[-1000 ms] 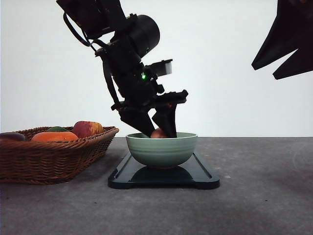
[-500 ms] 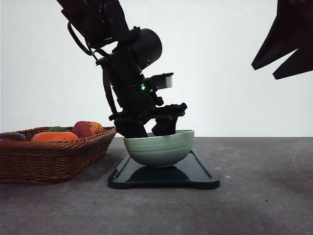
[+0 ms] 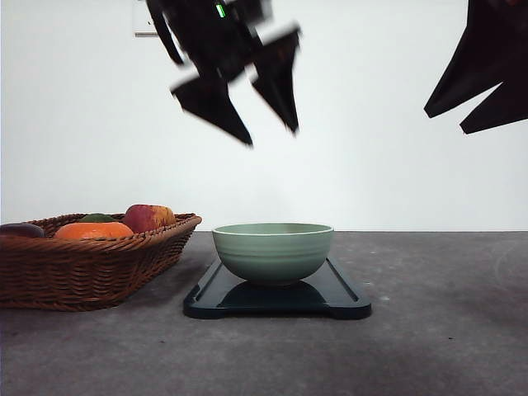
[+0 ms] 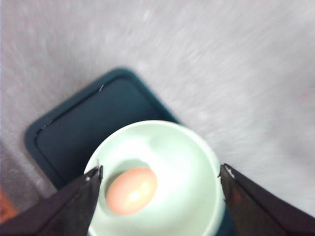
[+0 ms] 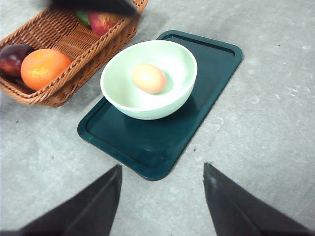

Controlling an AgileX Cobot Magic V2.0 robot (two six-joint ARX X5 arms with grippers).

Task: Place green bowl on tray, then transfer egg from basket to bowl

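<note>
Since half a second ago the left gripper [image 3: 268, 128] has lifted out of the bowl [image 3: 273, 252] and now hangs high above it, blurred with motion, its fingers [image 4: 69, 204] spread wide and empty; the bowl, tipped then under the gripper, sits level again. The egg [image 5: 148, 77] lies loose at the bottom of the bowl, about at the centre in the right wrist view, touching nothing but the ceramic. The bowl stands on the tray [image 5: 209, 73], near the middle. The basket lies just beside the tray at its 9 o'clock in the front view, holding an orange [image 5: 43, 68], an apple [image 5: 109, 20] and a dark fruit [image 5: 14, 58]. The right gripper [image 5: 162, 196] hovers over the bench [image 3: 445, 330], fingers wide and empty, well clear of the work. Both steps look done; what remains is likely only for the arm to clear away.
</note>
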